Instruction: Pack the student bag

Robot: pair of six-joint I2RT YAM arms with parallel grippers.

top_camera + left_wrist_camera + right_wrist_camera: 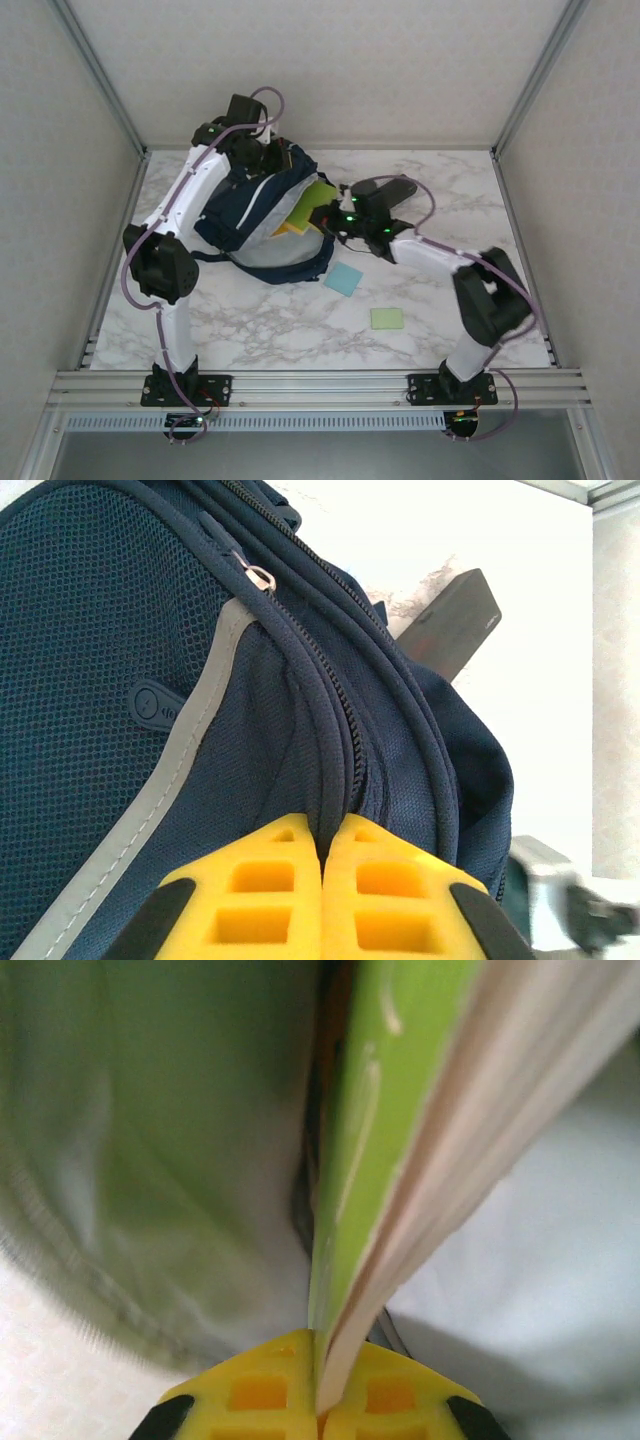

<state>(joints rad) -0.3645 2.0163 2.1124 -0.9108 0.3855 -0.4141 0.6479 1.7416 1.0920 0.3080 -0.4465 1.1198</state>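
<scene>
Here, the large dark navy fabric student bag point(235, 205) is lying on its side on the left half of the white marble-patterned table point(450, 190), its mouth gaping toward the right and showing a pale grey lining point(268, 250). The left gripper point(262, 158) is reaching over the bag's far end; in the left wrist view its yellow fingers point(270, 880) are pressing together on a fold of navy mesh fabric beside the zip track, with a small metal zip pull point(258, 575) hanging further up. The right gripper point(335, 222) is sitting at the bag's opening, nipping the edge of a thin lime-green book point(320, 198) with pale pages — the right wrist view has the cover and page block wedged tight between the two yellow pads point(255, 1395), grey lining on either side. A flat yellow item point(290, 228) is resting inside the bag just beside the book. Nearer the arms' bases, a light blue square pad point(343, 278) is lying just beside the bag's lower edge, and a pale green square pad point(386, 318) is lying near it — apart from the bag.
</scene>
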